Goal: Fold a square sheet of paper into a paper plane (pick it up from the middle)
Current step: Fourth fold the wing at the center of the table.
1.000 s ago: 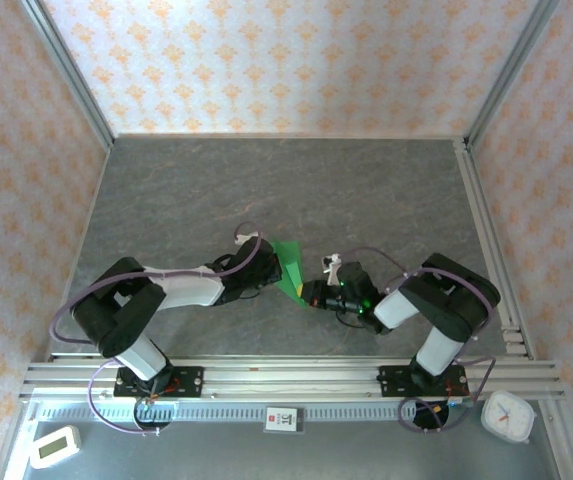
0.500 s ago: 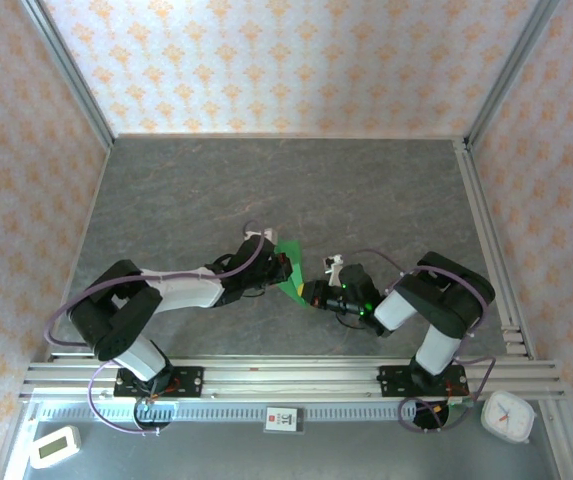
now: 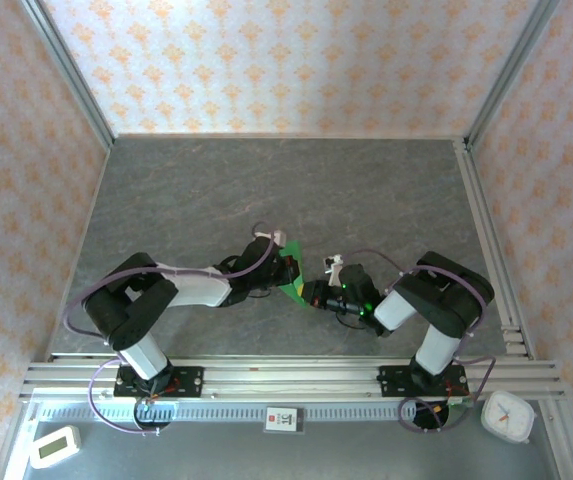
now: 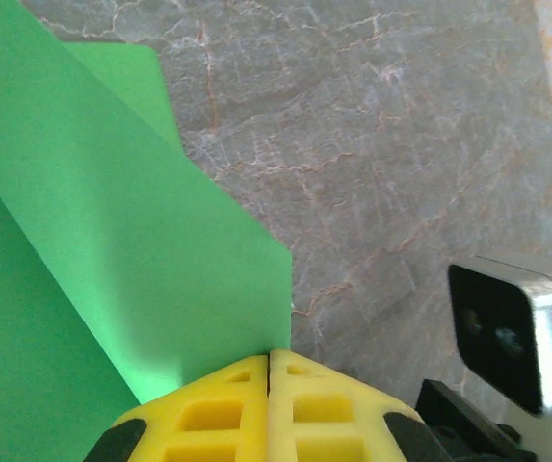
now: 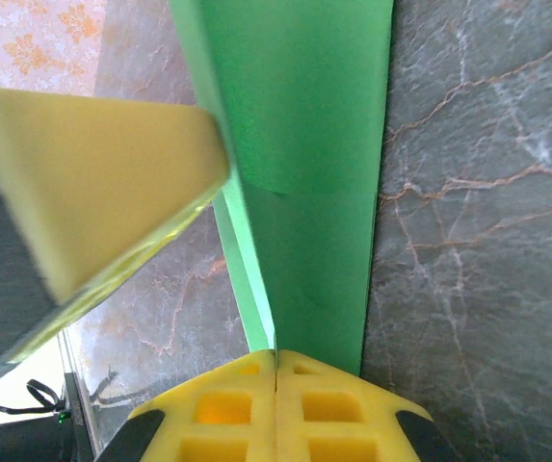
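My left gripper (image 4: pixel 269 371) and right gripper (image 5: pixel 276 361) pinch the paper (image 4: pixel 112 241) shut; probably light and floppy, best gripped at edges.

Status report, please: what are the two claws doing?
Left gripper shut on paper. Right gripper likewise. Paper folded, held between them. Grippers close together; no obstacle seen.

Green sheet of paper (image 3: pixel 292 274), partly folded.
Sits just 6 o'clock of table (image 3: pixel 266 190) centre, plain, flaps overlapping along straight creases.
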You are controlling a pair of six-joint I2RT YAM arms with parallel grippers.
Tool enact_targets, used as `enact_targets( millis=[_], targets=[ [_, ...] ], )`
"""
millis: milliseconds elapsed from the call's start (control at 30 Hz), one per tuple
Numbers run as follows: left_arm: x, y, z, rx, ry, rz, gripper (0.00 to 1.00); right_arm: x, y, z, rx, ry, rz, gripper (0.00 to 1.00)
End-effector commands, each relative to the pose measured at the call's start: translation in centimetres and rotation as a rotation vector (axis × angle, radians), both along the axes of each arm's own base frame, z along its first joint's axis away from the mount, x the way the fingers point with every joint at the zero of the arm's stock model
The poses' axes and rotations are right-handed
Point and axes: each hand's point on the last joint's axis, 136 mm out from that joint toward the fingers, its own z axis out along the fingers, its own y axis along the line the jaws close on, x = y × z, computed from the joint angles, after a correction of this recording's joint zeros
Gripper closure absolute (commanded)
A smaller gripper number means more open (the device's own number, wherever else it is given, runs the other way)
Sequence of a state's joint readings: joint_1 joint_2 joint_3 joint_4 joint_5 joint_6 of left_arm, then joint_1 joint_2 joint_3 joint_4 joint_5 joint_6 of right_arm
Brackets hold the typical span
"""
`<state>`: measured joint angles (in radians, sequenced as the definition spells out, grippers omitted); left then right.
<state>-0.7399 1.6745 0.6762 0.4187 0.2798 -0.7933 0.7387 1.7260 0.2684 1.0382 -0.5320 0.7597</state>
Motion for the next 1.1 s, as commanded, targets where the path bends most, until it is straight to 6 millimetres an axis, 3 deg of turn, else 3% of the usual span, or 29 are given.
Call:
enact_targets(
  millis=[0, 767, 1067],
  targets=[
    [1.2, -0.7, 0.5, 0.021, -0.062, -0.012, 1.0, -2.9, -2.4, -5.7, -0.184, 0.181, 0.007, 1.0],
    [3.6, 1.3, -2.3, 0.122, -0.076, 0.011, 1.0, -2.7, -2.2, -5.7, -0.202, 0.179, 0.018, 1.0],
    [3.8, 0.6, -1.1, 0.095, -0.087, -0.012, 1.0, -2.7, -2.1, -5.6, -0.204, 0.179, 0.02, 1.0]
  ],
)
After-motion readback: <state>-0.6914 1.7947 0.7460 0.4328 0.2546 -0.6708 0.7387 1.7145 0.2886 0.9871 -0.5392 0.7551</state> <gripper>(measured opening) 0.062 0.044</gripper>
